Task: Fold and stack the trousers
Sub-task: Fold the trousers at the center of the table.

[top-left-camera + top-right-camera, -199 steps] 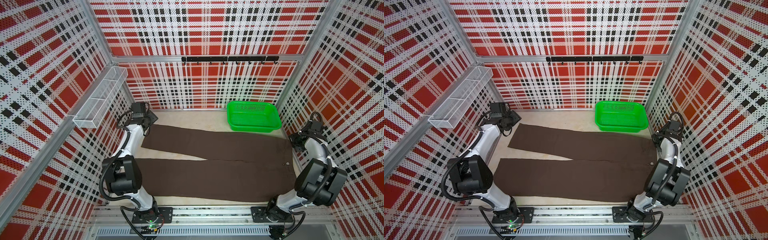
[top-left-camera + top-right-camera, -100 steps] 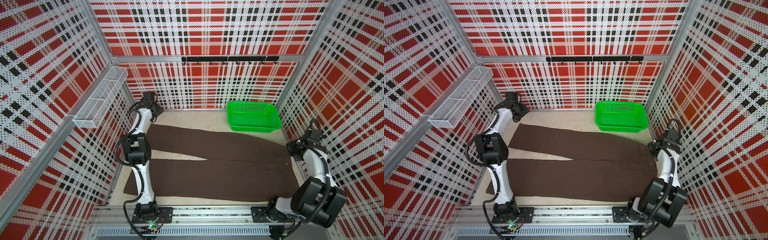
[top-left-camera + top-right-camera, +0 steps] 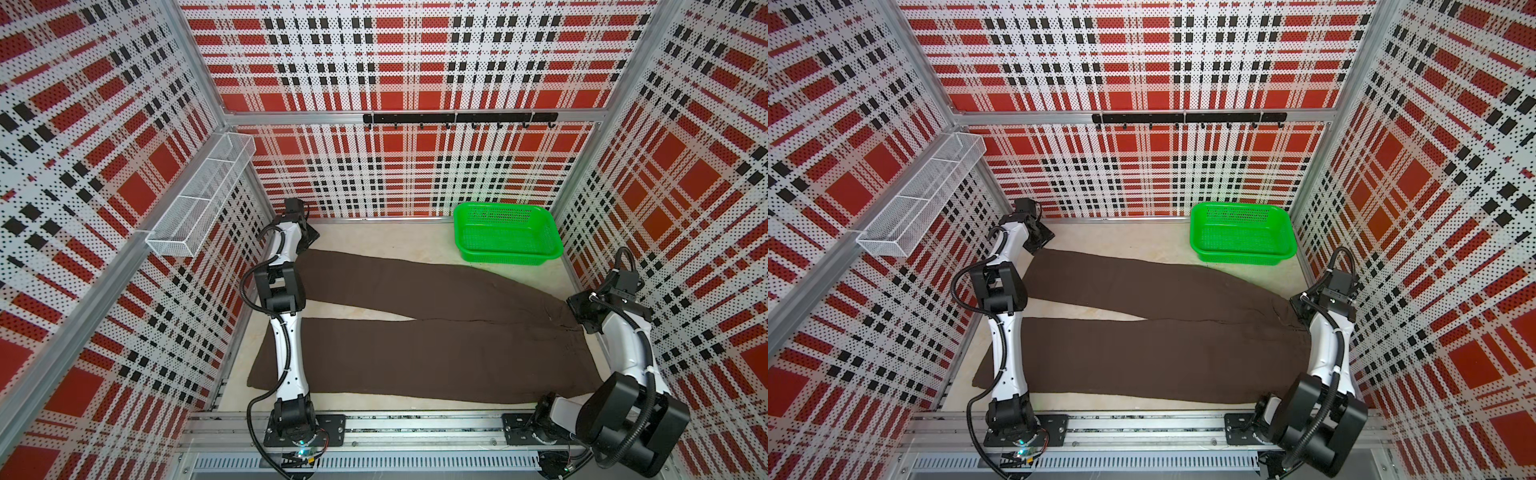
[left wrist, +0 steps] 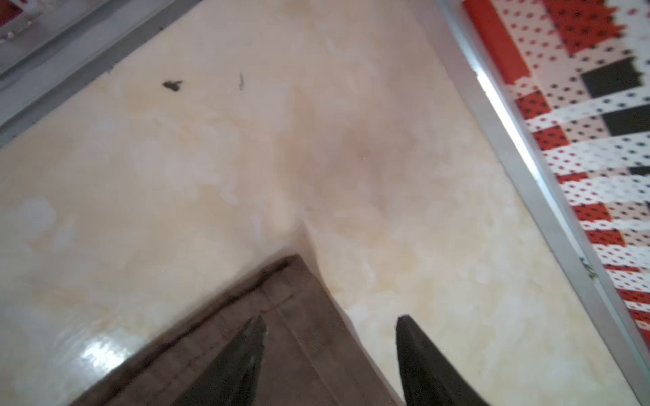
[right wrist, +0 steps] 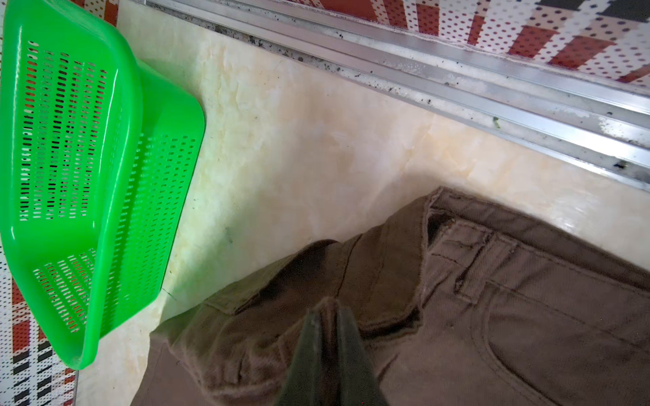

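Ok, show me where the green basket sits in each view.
Top view: green basket at the far right corner of the table, beyond the trousers.
Top view: same far right corner.
Left wrist: not in it.
Right wrist: beside the trousers' waistband end, bare table between.
Shared landmark: the trousers, in all four.

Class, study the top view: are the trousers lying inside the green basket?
No, the trousers lie spread out full-length on the table, in front of the green basket, not in it.
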Robot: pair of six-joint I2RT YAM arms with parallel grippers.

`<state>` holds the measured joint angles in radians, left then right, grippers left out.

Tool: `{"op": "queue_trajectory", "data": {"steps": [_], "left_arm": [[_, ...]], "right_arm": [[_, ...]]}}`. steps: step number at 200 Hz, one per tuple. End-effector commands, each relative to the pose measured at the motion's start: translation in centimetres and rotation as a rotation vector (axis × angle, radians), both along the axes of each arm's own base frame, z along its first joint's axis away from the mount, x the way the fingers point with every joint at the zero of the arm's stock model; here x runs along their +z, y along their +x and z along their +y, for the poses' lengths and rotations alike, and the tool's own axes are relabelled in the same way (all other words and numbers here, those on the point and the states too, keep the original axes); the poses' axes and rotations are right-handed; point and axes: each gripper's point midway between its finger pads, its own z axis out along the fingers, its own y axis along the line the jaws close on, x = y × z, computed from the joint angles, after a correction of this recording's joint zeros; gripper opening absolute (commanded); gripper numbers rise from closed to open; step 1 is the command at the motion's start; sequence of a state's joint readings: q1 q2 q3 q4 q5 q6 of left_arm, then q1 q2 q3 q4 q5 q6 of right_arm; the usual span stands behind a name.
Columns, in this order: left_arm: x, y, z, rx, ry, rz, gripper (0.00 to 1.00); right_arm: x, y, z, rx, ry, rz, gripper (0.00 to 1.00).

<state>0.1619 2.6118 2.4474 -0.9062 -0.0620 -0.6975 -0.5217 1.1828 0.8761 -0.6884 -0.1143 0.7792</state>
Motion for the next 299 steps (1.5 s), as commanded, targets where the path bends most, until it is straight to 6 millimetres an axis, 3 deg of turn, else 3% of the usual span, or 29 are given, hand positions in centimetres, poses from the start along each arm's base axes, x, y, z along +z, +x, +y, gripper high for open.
{"op": "queue_trajectory", "data": {"steps": [1,54,85,132,168,210,268,285,299], "left_arm": [[-0.2,0.9,0.0,0.02,-0.004,-0.025,0.64],[-3.5,0.8,-0.8,0.027,-0.026,0.02,0.6],[-5.3,-1.4,-1.1,0.011,0.033,0.132,0.61],[-4.8,-6.0,0.0,-0.026,0.145,0.293,0.65],[-4.8,-6.3,0.3,-0.032,0.156,0.33,0.63],[-7.2,-6.9,0.6,-0.017,0.145,0.384,0.49],[-8.1,-7.1,0.8,0.007,0.151,0.395,0.44],[-8.1,-7.0,0.8,0.012,0.15,0.39,0.35],[-8.0,-6.8,0.7,0.015,0.142,0.381,0.21]], "right_arm": [[-0.1,-1.1,0.8,0.026,-0.006,0.015,0.0],[0.7,-1.5,1.2,0.042,-0.014,0.006,0.0],[1.4,-1.2,1.1,0.059,-0.019,0.0,0.0],[2.5,-1.1,1.0,0.083,-0.044,-0.006,0.0],[3.3,-0.9,1.2,0.095,-0.049,-0.034,0.0],[2.9,-0.7,1.2,0.105,-0.044,-0.024,0.0],[3.0,-0.6,0.6,0.099,-0.056,-0.018,0.0],[3.0,-0.5,0.4,0.094,-0.06,-0.017,0.0],[2.9,-0.5,0.3,0.093,-0.058,-0.017,0.0]]}}
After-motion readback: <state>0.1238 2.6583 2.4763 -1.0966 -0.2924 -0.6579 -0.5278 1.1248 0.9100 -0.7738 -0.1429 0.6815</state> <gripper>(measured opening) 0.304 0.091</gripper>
